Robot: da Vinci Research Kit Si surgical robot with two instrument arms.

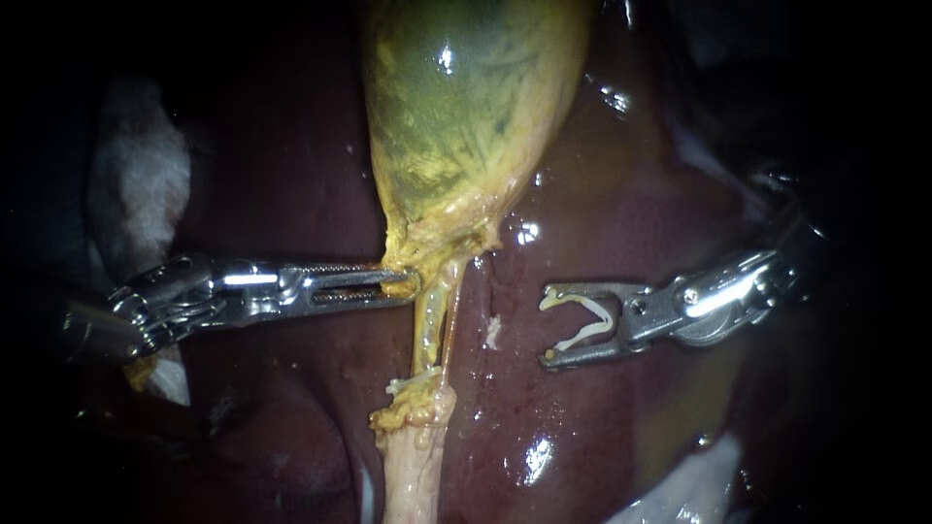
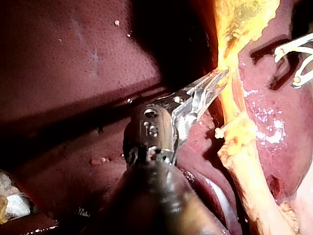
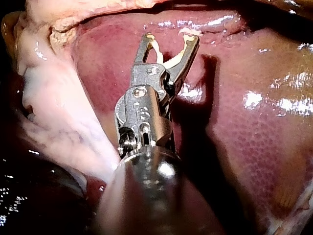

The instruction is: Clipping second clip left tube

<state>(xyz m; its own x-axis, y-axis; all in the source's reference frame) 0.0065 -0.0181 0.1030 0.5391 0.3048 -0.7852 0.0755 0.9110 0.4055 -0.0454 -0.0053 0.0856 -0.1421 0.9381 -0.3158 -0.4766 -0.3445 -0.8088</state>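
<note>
The green-yellow gallbladder (image 1: 466, 116) narrows to a neck from which two thin tubes run down side by side, the left tube (image 1: 424, 335) and the right tube (image 1: 452, 320). My left instrument (image 1: 403, 281) comes in from the left, jaws shut on the yellow tissue at the gallbladder's neck (image 2: 220, 73). My right instrument (image 1: 549, 328) lies to the right of both tubes, apart from them. Its wide-spread jaws hold a white clip (image 1: 585, 325) between them. The right wrist view shows that clip (image 3: 168, 56) seated in the jaws (image 3: 168, 39) over the liver.
Dark red liver (image 1: 631, 223) lies under everything. Below the tubes a yellow clump (image 1: 417, 400) tops a pale stalk (image 1: 413, 471). White gauze sits at the left (image 1: 146, 184) and lower right (image 1: 699, 485).
</note>
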